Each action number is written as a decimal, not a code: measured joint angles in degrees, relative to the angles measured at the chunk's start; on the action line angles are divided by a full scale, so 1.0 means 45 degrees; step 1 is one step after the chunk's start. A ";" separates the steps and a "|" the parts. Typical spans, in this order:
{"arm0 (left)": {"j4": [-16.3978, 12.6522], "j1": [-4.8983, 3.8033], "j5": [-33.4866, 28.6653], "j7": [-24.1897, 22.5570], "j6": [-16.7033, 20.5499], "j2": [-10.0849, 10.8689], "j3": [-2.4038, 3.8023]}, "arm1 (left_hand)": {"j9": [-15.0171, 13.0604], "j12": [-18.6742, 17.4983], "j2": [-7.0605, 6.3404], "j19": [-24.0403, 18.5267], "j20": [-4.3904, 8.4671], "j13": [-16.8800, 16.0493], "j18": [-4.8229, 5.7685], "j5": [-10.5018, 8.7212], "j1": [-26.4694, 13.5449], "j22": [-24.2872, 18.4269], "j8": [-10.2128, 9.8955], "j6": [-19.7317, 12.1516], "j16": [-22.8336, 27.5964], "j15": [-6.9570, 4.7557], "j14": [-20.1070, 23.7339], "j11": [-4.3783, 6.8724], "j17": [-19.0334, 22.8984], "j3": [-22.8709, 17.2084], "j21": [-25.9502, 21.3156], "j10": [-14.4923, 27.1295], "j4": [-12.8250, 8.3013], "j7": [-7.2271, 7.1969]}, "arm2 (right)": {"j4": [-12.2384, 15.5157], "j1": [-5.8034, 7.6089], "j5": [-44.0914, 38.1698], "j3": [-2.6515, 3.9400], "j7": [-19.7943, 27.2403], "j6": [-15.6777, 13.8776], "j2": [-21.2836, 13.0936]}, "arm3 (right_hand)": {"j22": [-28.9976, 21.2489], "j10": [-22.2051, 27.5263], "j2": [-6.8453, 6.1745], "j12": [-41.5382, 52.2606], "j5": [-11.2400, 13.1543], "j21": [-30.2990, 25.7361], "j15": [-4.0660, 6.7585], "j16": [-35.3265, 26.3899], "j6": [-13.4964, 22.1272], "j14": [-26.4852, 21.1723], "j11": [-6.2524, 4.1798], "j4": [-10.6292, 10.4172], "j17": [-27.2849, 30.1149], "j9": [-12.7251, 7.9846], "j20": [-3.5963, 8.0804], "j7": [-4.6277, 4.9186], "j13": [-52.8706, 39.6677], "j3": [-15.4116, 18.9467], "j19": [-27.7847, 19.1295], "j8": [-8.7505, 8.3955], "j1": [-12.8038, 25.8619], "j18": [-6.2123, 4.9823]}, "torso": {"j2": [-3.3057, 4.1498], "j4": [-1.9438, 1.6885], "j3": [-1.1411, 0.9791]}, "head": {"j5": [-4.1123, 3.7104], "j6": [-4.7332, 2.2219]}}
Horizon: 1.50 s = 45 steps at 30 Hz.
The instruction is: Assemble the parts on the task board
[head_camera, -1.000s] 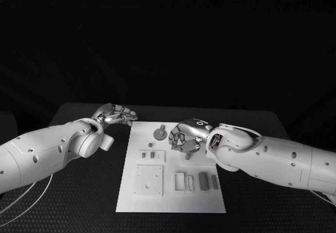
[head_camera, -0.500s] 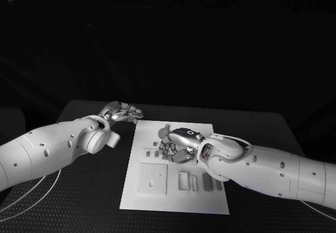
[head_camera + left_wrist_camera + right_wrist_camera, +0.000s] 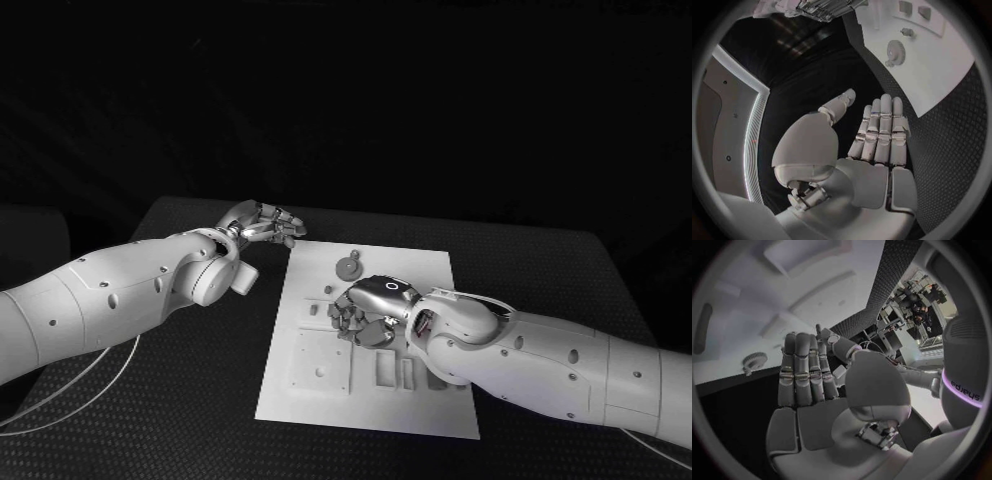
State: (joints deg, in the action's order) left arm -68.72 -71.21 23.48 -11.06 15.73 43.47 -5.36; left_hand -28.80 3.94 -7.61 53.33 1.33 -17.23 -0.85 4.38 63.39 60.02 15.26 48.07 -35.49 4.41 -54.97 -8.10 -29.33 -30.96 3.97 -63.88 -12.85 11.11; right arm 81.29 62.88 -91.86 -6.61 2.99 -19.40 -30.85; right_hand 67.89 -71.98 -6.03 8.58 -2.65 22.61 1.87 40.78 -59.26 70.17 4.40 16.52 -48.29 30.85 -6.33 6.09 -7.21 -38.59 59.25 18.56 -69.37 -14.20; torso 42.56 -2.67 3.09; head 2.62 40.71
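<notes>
Gear (image 3: 894,50) beyond left robot hand (image 3: 873,145)

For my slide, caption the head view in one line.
Right hand hovers over the white task board; left hand waits, holding nothing, beside its far corner.

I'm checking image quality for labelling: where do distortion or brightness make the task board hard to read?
Head view: task board evenly lit, undistorted. Left wrist view: fisheye curves its edge. Right wrist view: it looks washed out and soft behind the right robot hand.

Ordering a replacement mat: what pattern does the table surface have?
The table is black with a fine raised-dot texture, clearest in the left wrist view.
</notes>
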 measured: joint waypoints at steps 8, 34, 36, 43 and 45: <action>-0.0004 0.0000 -0.0006 -0.0001 0.0000 -0.0027 0.0000 | 0.0000 0.0000 0.0000 0.0000 0.0000 0.0000 0.0000 0.0000 0.0000 -0.0009 0.0000 0.0001 0.0000 0.0000 0.0000 0.0000 -0.0012 -0.0011 0.0000 0.0000 0.0011 0.0001 | -0.0156 -0.0099 -0.0201 -0.0098 -0.0005 -0.0015 0.0128 | -0.0001 0.0000 0.0000 0.0000 0.0000 0.0000 -0.0012 0.0000 0.0001 -0.0012 0.0000 0.0000 0.0001 -0.0003 0.0000 0.0001 -0.0012 0.0000 0.0000 -0.0032 0.0000 -0.0002 | 0.0000 0.0007 0.0000 | 0.0068 0.0060; -0.0020 0.0000 -0.0013 0.0005 -0.0002 -0.0010 0.0000 | 0.0000 0.0000 0.0000 0.0000 0.0000 0.0009 0.0000 0.0000 0.0000 -0.0031 0.0000 0.0002 0.0051 0.0000 0.0000 0.0000 -0.0052 -0.0011 0.0000 0.0000 0.0010 0.0002 | -0.0265 -0.0319 -0.0297 -0.0215 0.0004 0.0026 0.0268 | 0.0007 0.0000 0.0050 0.0000 0.0000 0.0000 -0.0019 -0.0001 0.0021 -0.0019 0.0000 0.0001 0.0003 0.0010 -0.0001 0.0019 -0.0017 0.0001 0.0000 0.0012 0.0051 0.0000 | -0.0004 0.0016 0.0006 | 0.0129 0.0197; -0.0021 0.0000 -0.0013 0.0005 -0.0002 -0.0009 0.0000 | -0.0001 0.0000 0.0000 0.0000 0.0000 0.0009 0.0000 0.0000 0.0000 -0.0042 0.0000 0.0002 0.0051 0.0000 0.0000 0.0000 -0.0057 -0.0011 0.0000 0.0000 0.0010 0.0002 | -0.0265 -0.0330 -0.0298 -0.0232 0.0004 0.0030 0.0279 | 0.0007 0.0000 0.0050 0.0000 0.0000 0.0000 -0.0019 0.0000 0.0022 -0.0019 0.0000 0.0001 0.0003 0.0010 0.0000 0.0019 -0.0021 0.0001 0.0000 0.0011 0.0050 0.0000 | -0.0005 0.0016 0.0006 | 0.0129 0.0205; -0.0023 0.0000 -0.0014 0.0006 -0.0004 -0.0004 0.0000 | 0.0000 0.0000 0.0000 0.0000 0.0000 0.0020 0.0000 0.0000 0.0000 -0.0041 0.0000 0.0003 0.0051 0.0000 0.0000 0.0000 -0.0064 -0.0011 0.0000 0.0000 0.0010 0.0003 | -0.0259 -0.0339 -0.0309 -0.0249 0.0004 0.0051 0.0303 | 0.0018 0.0000 0.0050 0.0000 0.0000 0.0000 -0.0020 0.0000 0.0022 -0.0020 0.0000 0.0001 0.0004 0.0008 -0.0001 0.0020 -0.0021 0.0001 0.0000 0.0006 0.0050 0.0000 | -0.0007 0.0016 0.0007 | 0.0129 0.0227; -0.0024 0.0000 -0.0014 0.0006 -0.0004 -0.0003 0.0000 | 0.0000 0.0000 0.0000 0.0000 0.0000 0.0020 0.0000 0.0000 0.0000 -0.0041 0.0000 0.0004 0.0051 0.0000 0.0000 0.0000 -0.0073 -0.0011 0.0000 0.0000 0.0010 0.0004 | -0.0266 -0.0339 -0.0316 -0.0264 0.0004 0.0063 0.0303 | 0.0019 0.0000 0.0050 0.0000 0.0000 0.0000 -0.0020 0.0000 0.0022 -0.0020 0.0000 0.0001 0.0004 0.0006 0.0000 0.0020 -0.0021 0.0001 0.0000 0.0004 0.0050 -0.0001 | -0.0007 0.0016 0.0007 | 0.0118 0.0238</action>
State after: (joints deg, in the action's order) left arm -68.83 -71.21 23.41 -11.03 15.72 43.45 -5.36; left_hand -28.80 3.94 -7.61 53.33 1.33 -17.14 -0.85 4.38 63.39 59.84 15.26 48.09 -35.27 4.41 -54.97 -8.10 -29.66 -31.01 3.97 -63.88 -12.80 11.13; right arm 80.09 61.35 -93.28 -7.80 3.01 -19.11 -29.49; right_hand 67.98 -71.98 -5.81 8.58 -2.65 22.61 1.78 40.78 -59.16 70.08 4.40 16.53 -48.28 30.88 -6.33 6.18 -7.31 -38.58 59.25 18.58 -69.15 -14.20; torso 42.53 -2.60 3.13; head 3.15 41.78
